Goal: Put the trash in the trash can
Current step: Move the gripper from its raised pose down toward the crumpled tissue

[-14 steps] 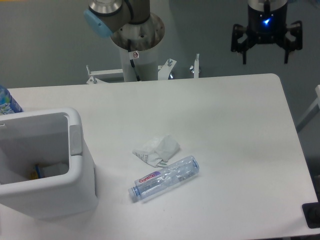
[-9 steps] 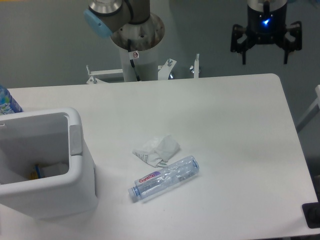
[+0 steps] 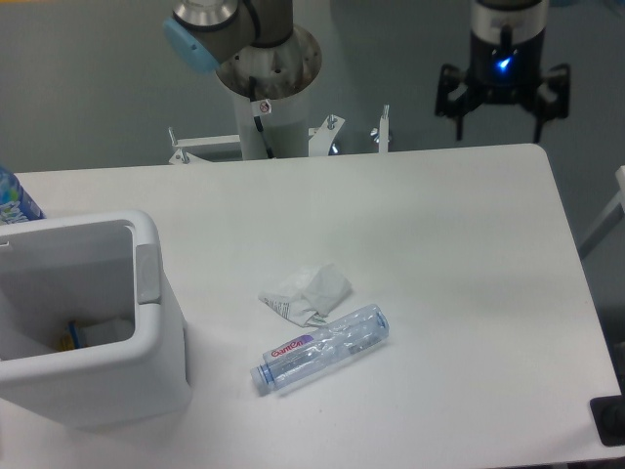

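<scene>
crumpled white wrapper (image 3: 307,293) touches crushed clear bottle (image 3: 322,349); tool (image 3: 501,106) spread wide, holding nothing.

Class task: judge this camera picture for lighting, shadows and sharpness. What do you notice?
Fixed camera: even, soft light; faint shadows under the bottle and wrapper, a stronger one right of the bin. The white table is bright with no harsh glare. The whole picture is slightly soft; the gripper shows a blue glow.
</scene>
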You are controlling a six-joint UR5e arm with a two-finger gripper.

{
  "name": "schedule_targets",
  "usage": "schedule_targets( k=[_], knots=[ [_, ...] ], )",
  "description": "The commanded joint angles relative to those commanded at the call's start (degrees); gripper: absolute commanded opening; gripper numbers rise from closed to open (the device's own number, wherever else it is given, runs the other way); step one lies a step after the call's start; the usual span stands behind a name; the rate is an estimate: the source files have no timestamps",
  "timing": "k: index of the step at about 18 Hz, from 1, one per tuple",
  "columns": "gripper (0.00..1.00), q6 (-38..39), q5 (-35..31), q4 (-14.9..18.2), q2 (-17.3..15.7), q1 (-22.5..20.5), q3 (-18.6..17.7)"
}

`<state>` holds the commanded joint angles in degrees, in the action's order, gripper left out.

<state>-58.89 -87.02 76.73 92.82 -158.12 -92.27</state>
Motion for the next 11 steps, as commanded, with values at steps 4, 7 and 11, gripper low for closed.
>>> schedule_targets(
  k=[4,7,11],
  knots=[
    [1.00,0.70,0.54,-5.09,-0.62,1.40,-6.42],
    [1.00,1.41,0.62,-6.68,0.35,4.38,-9.50],
    [1.00,1.41,0.62,-6.68,1.84,7.82,-13.63]
  ],
)
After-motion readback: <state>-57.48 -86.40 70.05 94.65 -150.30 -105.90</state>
